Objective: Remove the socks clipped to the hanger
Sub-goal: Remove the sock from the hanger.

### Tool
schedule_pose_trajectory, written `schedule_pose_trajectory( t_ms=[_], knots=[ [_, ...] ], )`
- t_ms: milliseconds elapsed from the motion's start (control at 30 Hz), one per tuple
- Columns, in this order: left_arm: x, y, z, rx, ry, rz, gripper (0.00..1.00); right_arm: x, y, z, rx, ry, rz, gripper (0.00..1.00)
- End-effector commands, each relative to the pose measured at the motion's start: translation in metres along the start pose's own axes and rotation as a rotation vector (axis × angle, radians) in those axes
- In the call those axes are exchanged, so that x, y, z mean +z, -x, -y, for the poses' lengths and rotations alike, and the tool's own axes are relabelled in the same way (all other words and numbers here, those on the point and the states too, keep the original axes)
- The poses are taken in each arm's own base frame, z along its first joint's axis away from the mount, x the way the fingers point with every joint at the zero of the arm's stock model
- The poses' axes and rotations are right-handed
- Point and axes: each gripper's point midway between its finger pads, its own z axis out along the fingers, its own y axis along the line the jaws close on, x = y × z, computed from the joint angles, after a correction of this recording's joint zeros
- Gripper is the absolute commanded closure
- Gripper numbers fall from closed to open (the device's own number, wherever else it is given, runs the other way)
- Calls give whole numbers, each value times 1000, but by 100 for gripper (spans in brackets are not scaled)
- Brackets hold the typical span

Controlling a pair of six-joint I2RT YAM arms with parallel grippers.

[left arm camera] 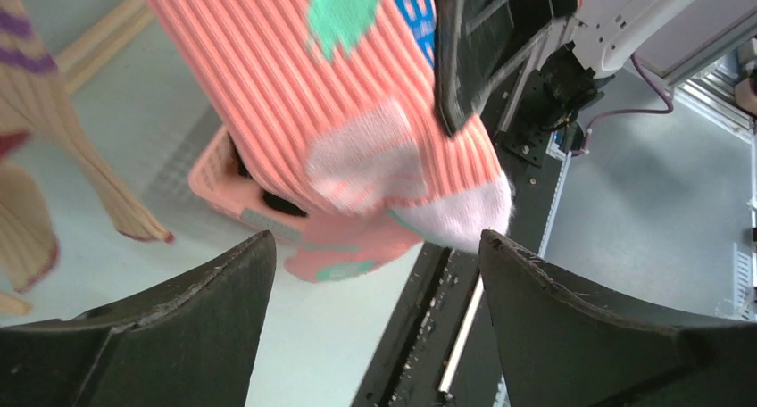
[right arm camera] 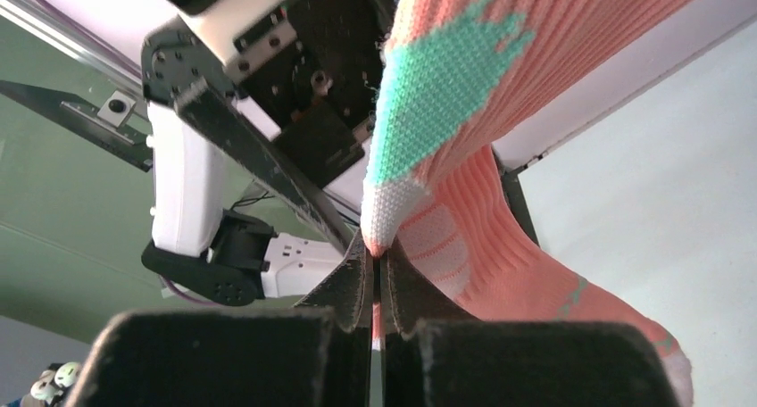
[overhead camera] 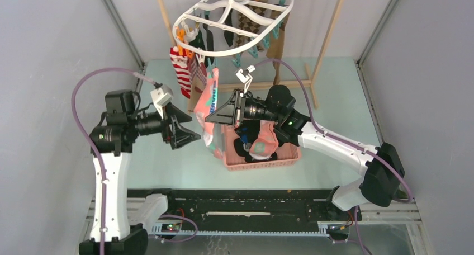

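"The socks (overhead camera: 184, 76) — where?"
"Most clipped to the hanger (overhead camera: 223, 53) at twelve o'clock; the right gripper (right arm camera: 375, 269) pinches the pink sock (overhead camera: 208, 104) over the basket (overhead camera: 290, 155), I'd guess to drop it"
"The left gripper (overhead camera: 194, 128)?"
"Jaws apart, empty, at that sock's nine o'clock — close enough to brush it"

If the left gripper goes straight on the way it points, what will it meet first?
The left gripper would likely meet the coral sock first; it hangs from the hanger, pinched by the right gripper, just ahead. Depth is unclear.
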Motion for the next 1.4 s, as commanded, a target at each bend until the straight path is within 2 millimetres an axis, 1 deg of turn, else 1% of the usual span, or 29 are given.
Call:
schedule_pose_trajectory(
  t_ms=[0,67,133,267,367,533,633,700,800,867,933,1033,1100,1167,1233,1300,1367],
  knots=[
    [-2,38,-2,87,-54,42,11,-8,-2,-24,-12,75,-37,100],
    [0,49,0,77,-104,62,11,-8,-2,-27,-12,90,-41,100],
    [1,54,2,68,-136,74,10,-8,-2,-29,-10,100,-43,100],
    [7,45,6,31,-183,64,9,-9,-3,-32,-2,119,-53,100],
    [13,36,3,8,-199,55,10,-8,-3,-35,5,147,-62,100],
    [15,41,2,8,-220,59,10,-9,-3,-35,38,182,-78,100],
    [18,45,-10,22,-169,60,9,-9,-3,-36,39,190,-82,100],
    [19,49,-13,26,-163,67,8,-10,-3,-36,38,191,-84,100],
    [20,51,-10,8,-200,76,7,-10,-4,-35,42,186,-88,100],
    [25,46,-2,4,-245,66,9,-9,-4,-35,43,189,-88,100],
    [27,42,3,-3,-273,59,14,-9,-3,-33,49,188,-85,100],
    [30,36,8,-27,-309,52,28,-8,-2,-30,60,178,-81,100],
    [30,34,11,-35,-317,51,41,-8,-2,-27,61,166,-79,98],
    [29,32,12,-32,-312,50,59,-8,0,-22,57,131,-65,90],
    [28,31,11,-32,-292,44,75,-9,3,-16,47,85,-42,85],
    [29,31,8,-44,-271,40,84,-11,7,-9,33,27,-13,78],
    [30,31,4,-53,-247,41,89,-13,13,-2,24,-33,21,69]
  ],
)
